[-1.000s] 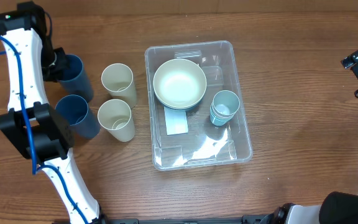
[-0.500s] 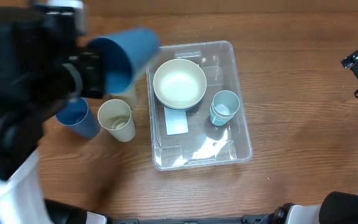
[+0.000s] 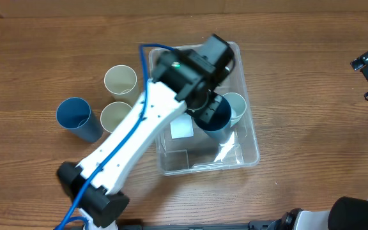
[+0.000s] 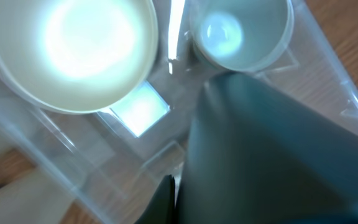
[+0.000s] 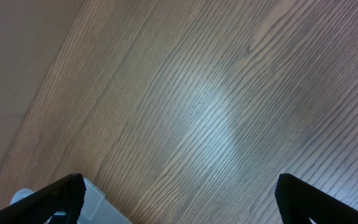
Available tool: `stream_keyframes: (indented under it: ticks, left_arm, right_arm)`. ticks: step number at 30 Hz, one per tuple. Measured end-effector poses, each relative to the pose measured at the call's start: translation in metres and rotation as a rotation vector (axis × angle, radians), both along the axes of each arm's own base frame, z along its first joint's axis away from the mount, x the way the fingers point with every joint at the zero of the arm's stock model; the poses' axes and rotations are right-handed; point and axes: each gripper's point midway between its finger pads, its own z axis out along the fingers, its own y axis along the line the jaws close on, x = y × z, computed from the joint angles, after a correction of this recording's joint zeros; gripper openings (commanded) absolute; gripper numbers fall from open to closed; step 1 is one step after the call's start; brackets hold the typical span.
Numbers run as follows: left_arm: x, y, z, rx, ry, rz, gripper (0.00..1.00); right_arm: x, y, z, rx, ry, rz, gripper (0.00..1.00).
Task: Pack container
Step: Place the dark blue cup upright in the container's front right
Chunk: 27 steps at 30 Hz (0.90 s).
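Left gripper (image 3: 201,104), clamped on the dark blue cup (image 3: 212,119), hangs over the container (image 3: 251,153); lower it upright at eight o'clock of the pale cups (image 3: 237,104), clear of the bowl (image 4: 67,50).

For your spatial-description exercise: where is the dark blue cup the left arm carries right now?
In the overhead view, the dark blue cup is over the right half of the container, just left of the light blue cups.
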Motion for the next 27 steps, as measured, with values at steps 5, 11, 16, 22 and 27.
stream_keyframes:
  ticks: [5,11,16,22,27]
  left_arm:
    - [0.005,-0.034,-0.073,0.088,0.076,-0.059,0.04]
    - [0.003,-0.047,-0.1,0.121,0.104,-0.082,0.06]
    - [0.002,-0.048,-0.101,0.121,0.105,-0.078,0.27]
    - [-0.019,-0.026,-0.074,0.2,0.167,-0.058,0.43]
    - [-0.01,0.0,0.0,0.18,-0.007,0.023,0.58]
  right_arm:
    - [0.0,0.0,0.0,-0.001,-0.001,0.0,1.0]
    - [0.0,0.0,0.0,0.0,0.0,0.0,1.0]
    - [0.0,0.0,0.0,0.0,0.0,0.0,1.0]
    - [0.0,0.0,0.0,0.0,0.0,0.0,1.0]
    - [0.0,0.0,0.0,0.0,0.0,0.0,1.0]
